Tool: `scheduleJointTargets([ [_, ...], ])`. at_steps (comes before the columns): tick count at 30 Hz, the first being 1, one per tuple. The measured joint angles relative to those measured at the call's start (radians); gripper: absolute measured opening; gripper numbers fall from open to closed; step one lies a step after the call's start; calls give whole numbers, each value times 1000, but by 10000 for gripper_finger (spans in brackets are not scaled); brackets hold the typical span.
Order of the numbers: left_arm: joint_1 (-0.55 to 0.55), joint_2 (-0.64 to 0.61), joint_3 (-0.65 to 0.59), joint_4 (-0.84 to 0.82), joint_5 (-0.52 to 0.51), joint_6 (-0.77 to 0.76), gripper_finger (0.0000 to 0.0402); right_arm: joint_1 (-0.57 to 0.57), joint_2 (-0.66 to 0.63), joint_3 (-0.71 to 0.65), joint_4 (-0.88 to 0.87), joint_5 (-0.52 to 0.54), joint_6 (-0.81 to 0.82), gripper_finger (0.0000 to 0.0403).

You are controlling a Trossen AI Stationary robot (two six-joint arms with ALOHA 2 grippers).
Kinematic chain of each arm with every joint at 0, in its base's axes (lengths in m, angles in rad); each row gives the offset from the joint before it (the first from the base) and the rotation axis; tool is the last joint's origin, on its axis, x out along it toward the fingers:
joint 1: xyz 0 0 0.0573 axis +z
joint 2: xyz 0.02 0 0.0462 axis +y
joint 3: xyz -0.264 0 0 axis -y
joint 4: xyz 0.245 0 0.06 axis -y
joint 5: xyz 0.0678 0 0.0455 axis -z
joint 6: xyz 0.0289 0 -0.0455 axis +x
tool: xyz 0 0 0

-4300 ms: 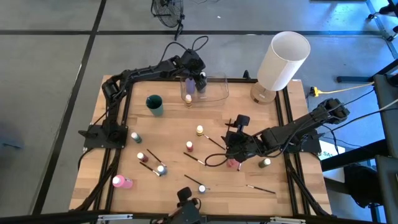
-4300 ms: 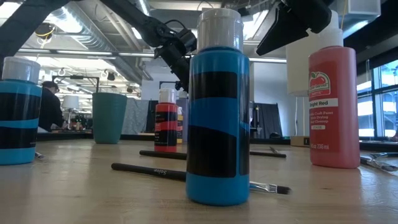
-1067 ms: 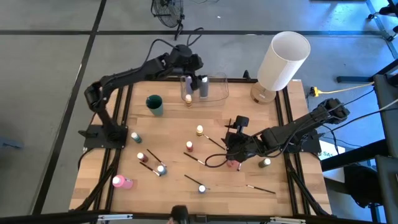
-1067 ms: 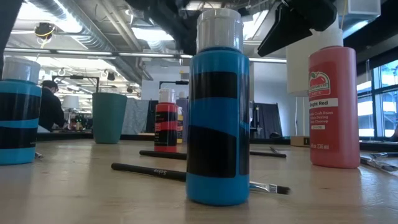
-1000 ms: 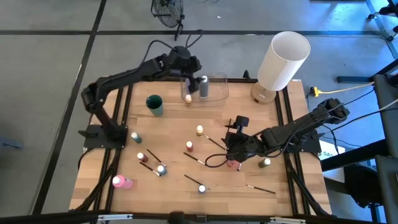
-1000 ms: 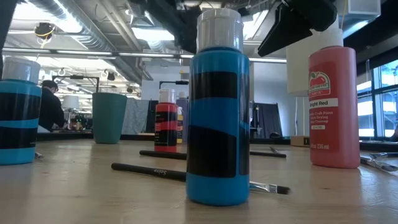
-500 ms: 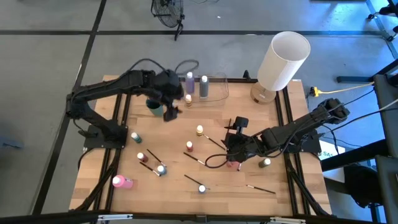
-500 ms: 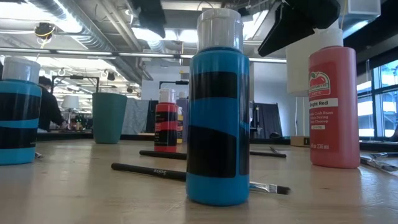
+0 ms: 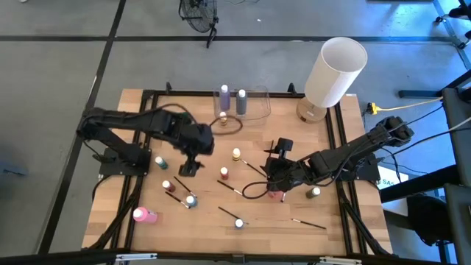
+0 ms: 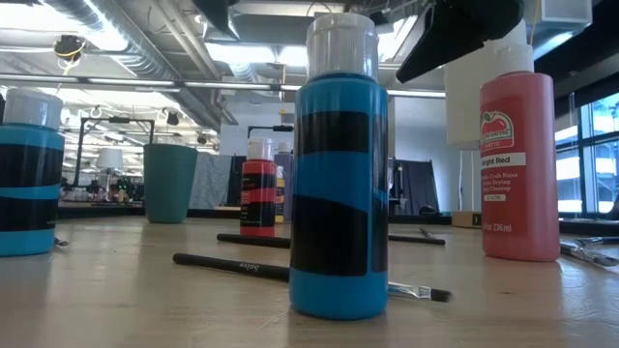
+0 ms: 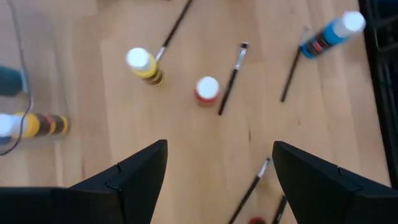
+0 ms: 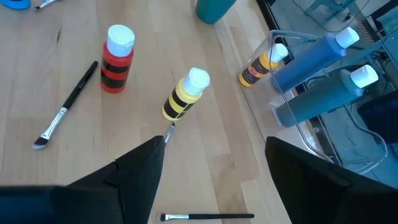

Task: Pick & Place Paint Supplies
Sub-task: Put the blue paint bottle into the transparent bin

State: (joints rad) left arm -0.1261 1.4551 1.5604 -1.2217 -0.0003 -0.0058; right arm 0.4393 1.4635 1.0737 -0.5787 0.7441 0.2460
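Paint bottles stand scattered on the wooden table: yellow (image 9: 236, 154), red (image 9: 224, 173), pink (image 9: 143, 215), blue (image 9: 190, 199). Thin dark brushes (image 9: 229, 187) lie flat between them. Two lilac-blue bottles (image 9: 241, 98) and a yellow one (image 9: 222, 116) stand in the clear container (image 9: 254, 107) at the far edge. My left gripper (image 9: 190, 168) hangs open over the middle left, pointing down at bare wood (image 11: 217, 180) near the red bottle (image 11: 206, 89). My right gripper (image 9: 272, 168) waits open right of centre, facing the yellow bottle (image 12: 186, 93).
A large white cylinder (image 9: 335, 70) stands at the far right corner. A teal cup (image 12: 214, 9) sits near the container. A green bottle (image 9: 315, 192) and a pink one (image 9: 276, 193) stand by my right arm. Black frame rails (image 9: 335, 132) border the table.
My left gripper has swung away from the clear container toward the table's near edge and now hangs over the middle left. It has tipped further downward and opened wider. The lilac-blue bottle that it stood over remains upright in the container.
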Motion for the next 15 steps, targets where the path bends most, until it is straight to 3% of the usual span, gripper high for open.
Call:
scheduleJointTargets([
  [15, -191, 0, 0, -1, -242, -173, 288, 0, 0, 0, 25, -24, -52, 284],
])
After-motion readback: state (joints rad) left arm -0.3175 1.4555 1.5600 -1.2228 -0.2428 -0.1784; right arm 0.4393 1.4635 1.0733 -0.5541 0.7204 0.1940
